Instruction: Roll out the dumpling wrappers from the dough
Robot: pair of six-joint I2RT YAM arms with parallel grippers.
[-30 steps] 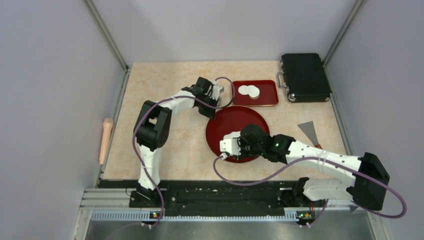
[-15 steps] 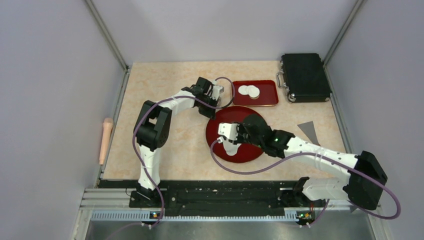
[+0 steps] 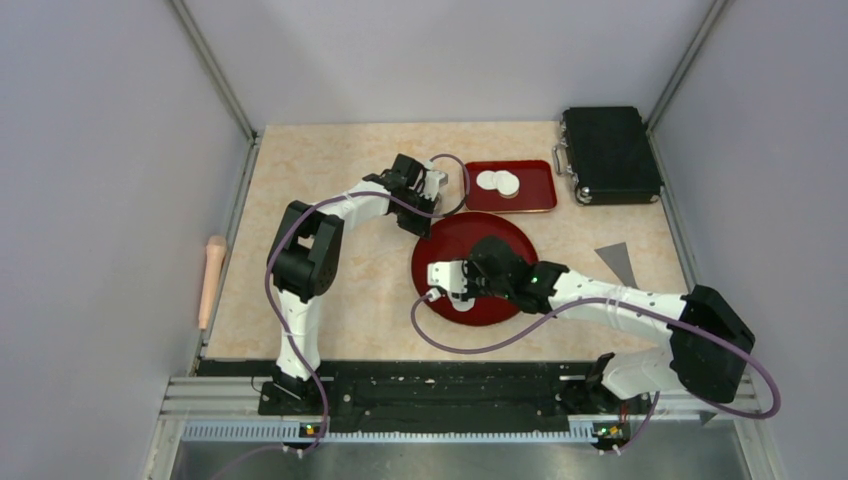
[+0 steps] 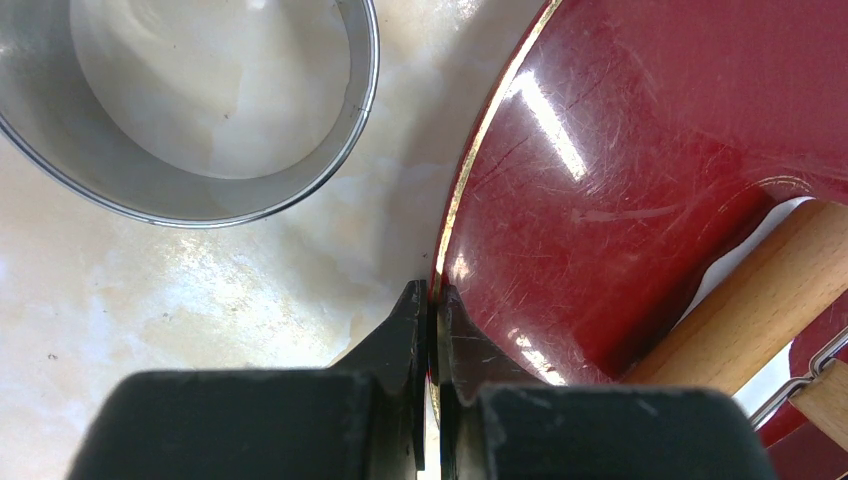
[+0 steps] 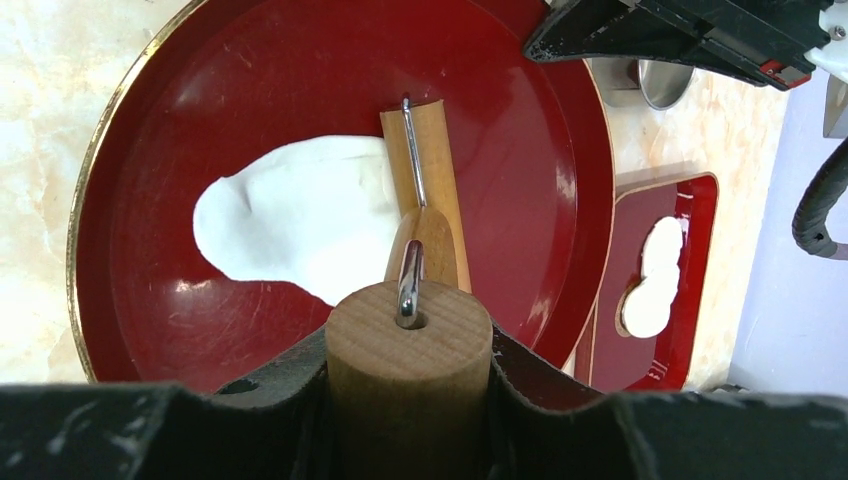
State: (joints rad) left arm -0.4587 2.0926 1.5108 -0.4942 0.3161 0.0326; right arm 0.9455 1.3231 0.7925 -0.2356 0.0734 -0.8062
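Roller [image 5: 432, 190] on dough [image 5: 290, 225] edge, left claw [image 4: 432, 296] pinching plate [image 4: 620, 150] rim — ring [image 4: 342, 150] beside.

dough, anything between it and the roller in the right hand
Nothing visible: the roller in the right hand lies on the edge of the dough. The left hand pinches the red plate at its rim, away from it.

Glossy scratched plate [image 4: 620, 150], shiny metal ring [image 4: 40, 100], wooden roller [image 5: 445, 215], matt dough [image 5: 290, 220]
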